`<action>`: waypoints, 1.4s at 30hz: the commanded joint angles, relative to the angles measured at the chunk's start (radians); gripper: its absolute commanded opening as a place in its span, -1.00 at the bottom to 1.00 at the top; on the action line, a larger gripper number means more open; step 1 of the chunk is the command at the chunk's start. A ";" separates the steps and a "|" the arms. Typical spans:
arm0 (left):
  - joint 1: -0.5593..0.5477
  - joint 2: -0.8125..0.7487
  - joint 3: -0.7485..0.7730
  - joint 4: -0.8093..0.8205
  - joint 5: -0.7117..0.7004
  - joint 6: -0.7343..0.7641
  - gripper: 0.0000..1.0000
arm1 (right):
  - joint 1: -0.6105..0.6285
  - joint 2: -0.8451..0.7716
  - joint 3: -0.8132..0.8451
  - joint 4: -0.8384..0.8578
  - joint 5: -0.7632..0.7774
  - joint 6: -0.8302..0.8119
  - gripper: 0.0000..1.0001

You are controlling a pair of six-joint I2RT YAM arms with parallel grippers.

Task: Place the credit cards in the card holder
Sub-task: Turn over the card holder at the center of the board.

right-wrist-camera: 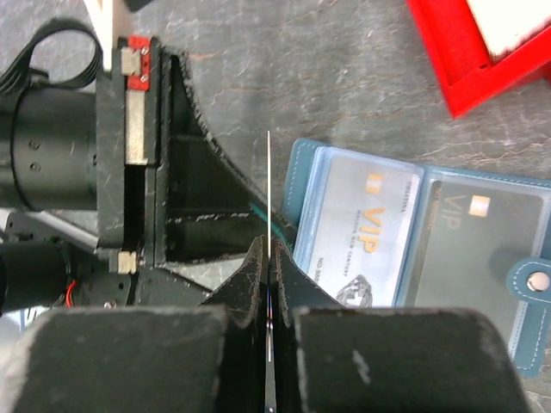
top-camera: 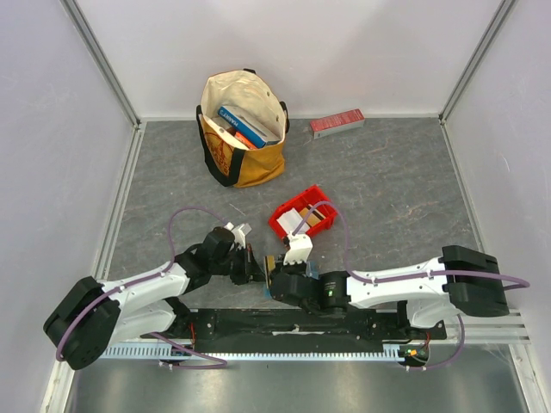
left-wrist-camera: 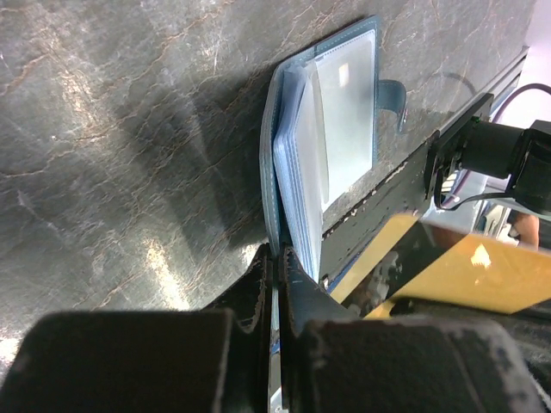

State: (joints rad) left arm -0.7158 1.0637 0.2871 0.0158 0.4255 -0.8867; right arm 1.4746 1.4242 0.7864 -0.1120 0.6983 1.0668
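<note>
1. Right gripper (right-wrist-camera: 269,249) sits nearest the right wrist camera. Its jaws are closed on a credit card (right-wrist-camera: 269,185), which stands on edge so that only a thin pale line shows above the fingertips. This hold probably serves to offer one narrow edge to a slot.
2. Left gripper (left-wrist-camera: 277,256): the jaws are closed on the near cover edge of the card holder (left-wrist-camera: 331,146). The grip appears meant to stop the holder sliding and to keep it open; the clear sleeves (left-wrist-camera: 297,172) fan up from the spine beside the fingertips.
3. Location of the card holder: open on the counter (top-camera: 387,198), between the two grippers, close to the arm bases and near the red bin (top-camera: 277,219). The closure tab (right-wrist-camera: 535,282) lies out to one side.
4. Two visible sleeves are filled: a silver VIP card (right-wrist-camera: 362,228) and a dark card (right-wrist-camera: 482,241) beside it.
5. More loose cards (top-camera: 319,218), white and tan, lie in the red bin, so the task is judged part done.
6. Next move, as a judgement: line up the held card's edge with a free sleeve mouth and slide it in. The sleeves look limp, so the card may catch on a lip or enter a filled pocket.
7. A tote bag (top-camera: 244,129) and a long red box (top-camera: 337,123) stand well apart at the far side.
</note>
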 commanded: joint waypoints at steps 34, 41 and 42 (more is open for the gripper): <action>-0.005 -0.024 -0.026 0.019 0.013 -0.021 -0.96 | 0.001 0.079 0.073 -0.078 0.138 0.038 -1.00; -0.004 -0.022 -0.028 0.018 0.009 -0.020 -0.97 | 0.001 0.044 0.056 -0.045 0.118 0.022 -1.00; -0.004 -0.021 -0.028 0.018 0.009 -0.020 -0.96 | 0.001 0.041 0.053 -0.035 0.113 0.013 -1.00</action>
State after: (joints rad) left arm -0.7158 1.0573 0.2676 0.0147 0.4232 -0.8898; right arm 1.4754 1.5032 0.8322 -0.1764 0.7837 1.0966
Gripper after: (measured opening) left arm 0.032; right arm 0.010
